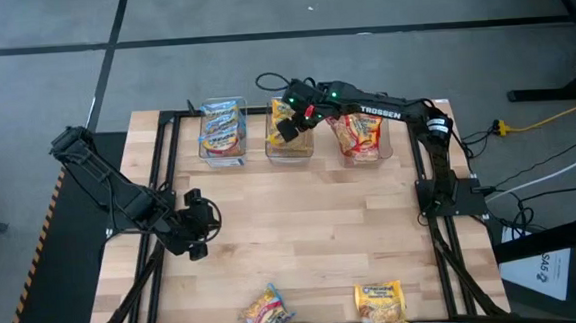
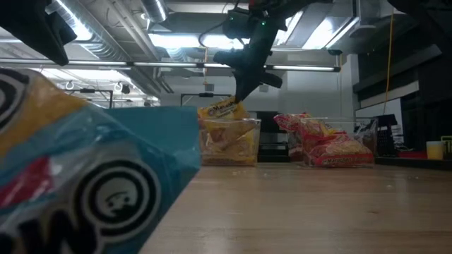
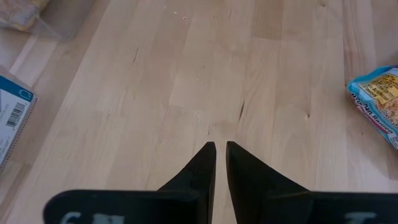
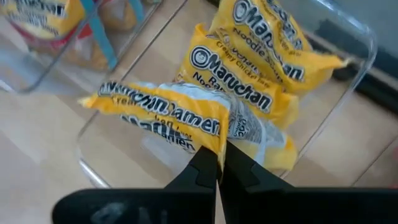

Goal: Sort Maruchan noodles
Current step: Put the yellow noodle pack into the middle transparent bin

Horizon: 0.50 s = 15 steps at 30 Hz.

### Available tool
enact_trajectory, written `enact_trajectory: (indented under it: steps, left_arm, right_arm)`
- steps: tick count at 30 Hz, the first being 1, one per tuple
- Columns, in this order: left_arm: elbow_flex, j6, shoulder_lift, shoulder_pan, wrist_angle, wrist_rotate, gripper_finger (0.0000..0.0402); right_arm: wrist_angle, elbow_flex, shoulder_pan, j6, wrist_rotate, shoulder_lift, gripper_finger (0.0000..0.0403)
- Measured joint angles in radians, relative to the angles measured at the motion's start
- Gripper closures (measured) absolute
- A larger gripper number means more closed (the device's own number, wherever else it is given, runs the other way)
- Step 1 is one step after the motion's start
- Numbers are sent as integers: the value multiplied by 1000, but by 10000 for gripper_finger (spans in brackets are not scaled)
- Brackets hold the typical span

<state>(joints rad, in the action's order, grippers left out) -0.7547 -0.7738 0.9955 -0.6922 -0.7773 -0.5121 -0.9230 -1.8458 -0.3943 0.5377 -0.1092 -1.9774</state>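
Observation:
Three clear bins stand at the table's far side, holding blue-trimmed, yellow and red Maruchan noodle packets. My right gripper hovers over the middle bin, shut on a yellow packet. Two more yellow packets lie in that bin below it. Two loose packets rest flat at the table's near edge, one blue-trimmed and one yellow. My left gripper hangs over bare wood at the table's left, shut with only a slit between its tips and nothing in it. My right gripper pinches the yellow packet between its two fingers at the wrapper's edge. The fingers come from above, slanting down toward the far side. The packet hangs tilted below them at the middle bin's rim; whether it touches the packets beneath, I cannot tell.
A wide stretch of bare wooden tabletop lies between the bins and the near-edge packets. The blue-trimmed packet fills the low view's foreground. Black frame rails run along the table's left and right sides.

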Motion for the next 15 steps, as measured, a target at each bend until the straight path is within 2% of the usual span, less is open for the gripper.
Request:
enact_trajectory:
  steps: [6, 15]
  left_arm:
    - [0, 0, 0, 0, 0, 0, 369]
    - [0, 0, 0, 0, 0, 0, 369]
  right_arm:
    - [-1, 0, -6, 137, 46, 0, 402]
    - [0, 0, -5, 228, 64, 0, 379]
